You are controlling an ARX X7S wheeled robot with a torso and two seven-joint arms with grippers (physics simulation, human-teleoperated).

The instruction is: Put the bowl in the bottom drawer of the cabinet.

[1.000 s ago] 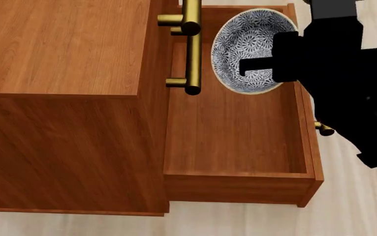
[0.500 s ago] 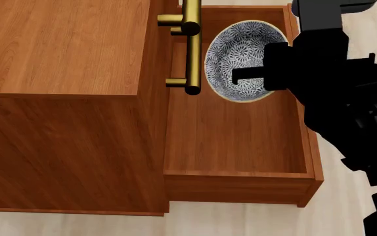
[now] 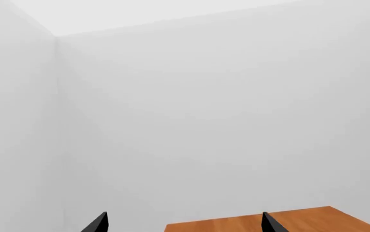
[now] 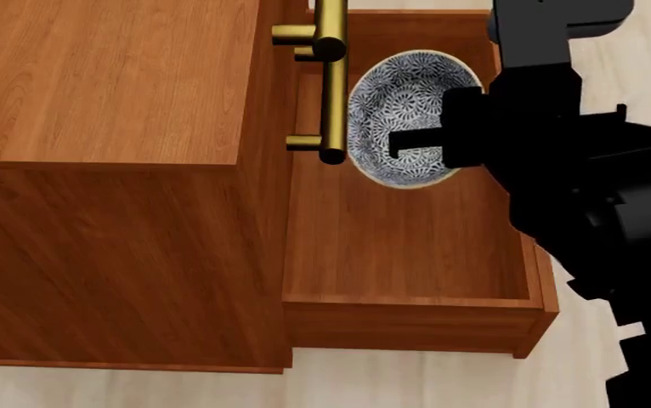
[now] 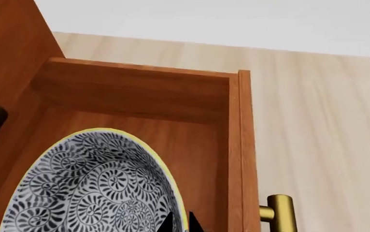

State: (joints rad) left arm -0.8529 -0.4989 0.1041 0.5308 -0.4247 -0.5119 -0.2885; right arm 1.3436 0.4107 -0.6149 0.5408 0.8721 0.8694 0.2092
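Observation:
The blue-and-white bowl [image 4: 399, 102] hangs tilted over the far half of the open bottom drawer [image 4: 405, 246]. My right gripper [image 4: 399, 143] is shut on its rim, with one black finger inside the bowl. In the right wrist view the two fingertips [image 5: 172, 223] pinch the bowl's [image 5: 88, 188] gold-green rim near the drawer's side wall [image 5: 236, 145]. The reddish-brown cabinet [image 4: 110, 85] fills the left of the head view. My left gripper [image 3: 183, 227] is open, its tips wide apart against a white wall, above a wooden surface [image 3: 236, 224].
A brass bar handle [image 4: 331, 76] of an upper drawer juts out over the open drawer, close to the bowl's left edge. The bottom drawer's own brass handle [image 5: 278, 212] shows outside its front wall. Pale wood floor [image 4: 416, 382] surrounds the cabinet.
My right gripper has carried the bowl leftward and a little nearer, closer to the brass handle and further over the drawer's inside. The cabinet and drawer have not moved.

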